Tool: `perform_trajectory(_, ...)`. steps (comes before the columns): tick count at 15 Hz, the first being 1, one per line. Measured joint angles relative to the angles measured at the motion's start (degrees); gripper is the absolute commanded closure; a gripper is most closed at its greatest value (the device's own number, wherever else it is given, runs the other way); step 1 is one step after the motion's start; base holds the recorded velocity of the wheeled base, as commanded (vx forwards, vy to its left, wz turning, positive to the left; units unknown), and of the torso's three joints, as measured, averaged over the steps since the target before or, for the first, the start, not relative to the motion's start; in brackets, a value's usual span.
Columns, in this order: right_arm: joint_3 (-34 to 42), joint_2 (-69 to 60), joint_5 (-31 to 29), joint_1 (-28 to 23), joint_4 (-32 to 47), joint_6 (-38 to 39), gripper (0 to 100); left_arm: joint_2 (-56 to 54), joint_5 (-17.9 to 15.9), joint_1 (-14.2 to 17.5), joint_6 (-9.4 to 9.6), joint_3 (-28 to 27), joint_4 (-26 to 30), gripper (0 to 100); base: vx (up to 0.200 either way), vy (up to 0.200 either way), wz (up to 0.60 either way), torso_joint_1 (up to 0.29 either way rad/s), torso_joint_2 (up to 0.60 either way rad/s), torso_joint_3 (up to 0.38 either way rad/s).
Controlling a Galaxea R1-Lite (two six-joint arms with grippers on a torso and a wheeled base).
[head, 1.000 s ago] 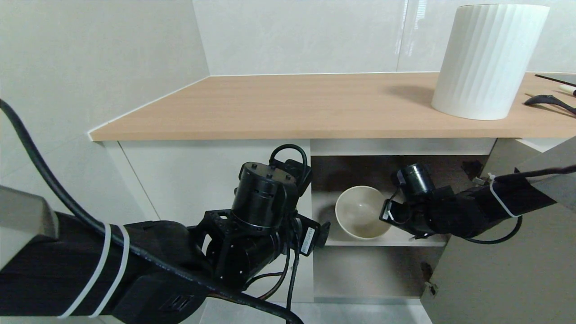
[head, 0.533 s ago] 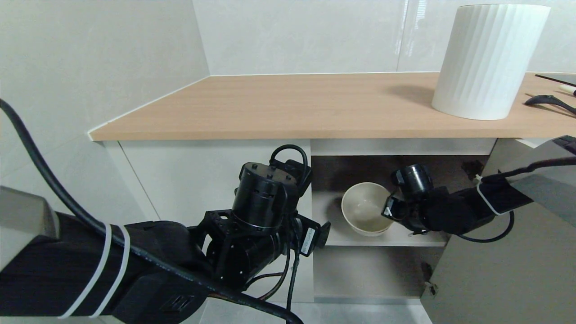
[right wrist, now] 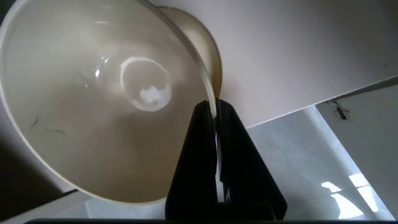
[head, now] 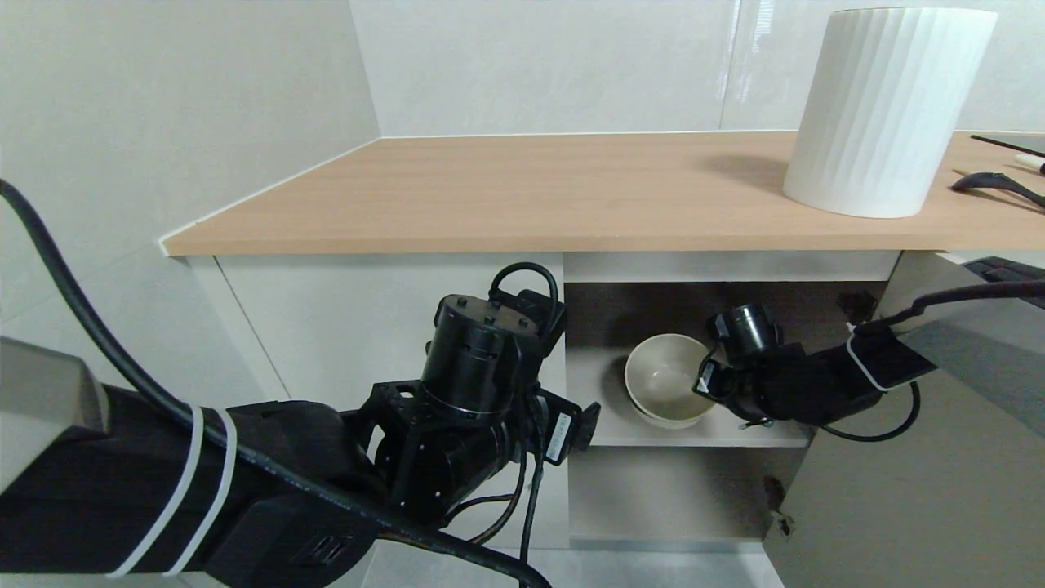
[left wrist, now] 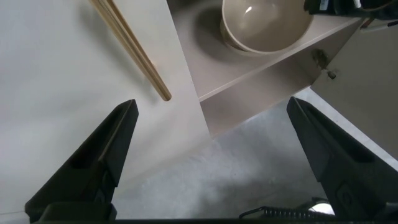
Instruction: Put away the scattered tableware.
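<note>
A beige bowl [head: 663, 380] is inside the open cabinet, tilted over the middle shelf [head: 735, 434] with its mouth facing outward. My right gripper [head: 707, 382] is shut on the bowl's right rim. In the right wrist view a dark finger [right wrist: 214, 168] clamps the thin rim of the bowl [right wrist: 106, 106], and the bowl's foot is close to the shelf. My left gripper [left wrist: 211, 162] hangs open with nothing in it, low in front of the closed left cabinet door [head: 343, 327]. From there the bowl [left wrist: 267, 22] shows on the shelf.
A tall white ribbed container [head: 886, 110] stands on the wooden countertop [head: 531, 188], with a black utensil [head: 996, 186] at the far right. The cabinet's open door [head: 898, 490] swings out on the right. A lower compartment [head: 669, 490] lies under the shelf.
My right gripper has carried the bowl deeper into the cabinet and a little downward. The left arm has not moved.
</note>
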Motion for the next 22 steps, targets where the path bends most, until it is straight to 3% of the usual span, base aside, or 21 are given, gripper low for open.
perform_trajectory(12,-2.5,3.0,-1.0,-0.3,-0.1,-0.2,100,0.0,0.0,0.0,0.00,0.0,0.0,0,0.000,0.000,0.00,0.000,0.00,0.000)
perform_trajectory(13,-2.5,3.1,-1.0,-0.3,-0.1,-0.2,0,0.0,0.0,0.0,0.00,-0.1,0.0,0,0.000,0.000,0.00,0.000,0.00,0.000)
perform_trajectory(22,-2.7,3.5,-0.7,-0.2,0.0,-0.3,0,0.1,0.0,0.0,-0.02,-0.1,0.0,0,0.000,0.000,0.00,0.000,0.00,0.000)
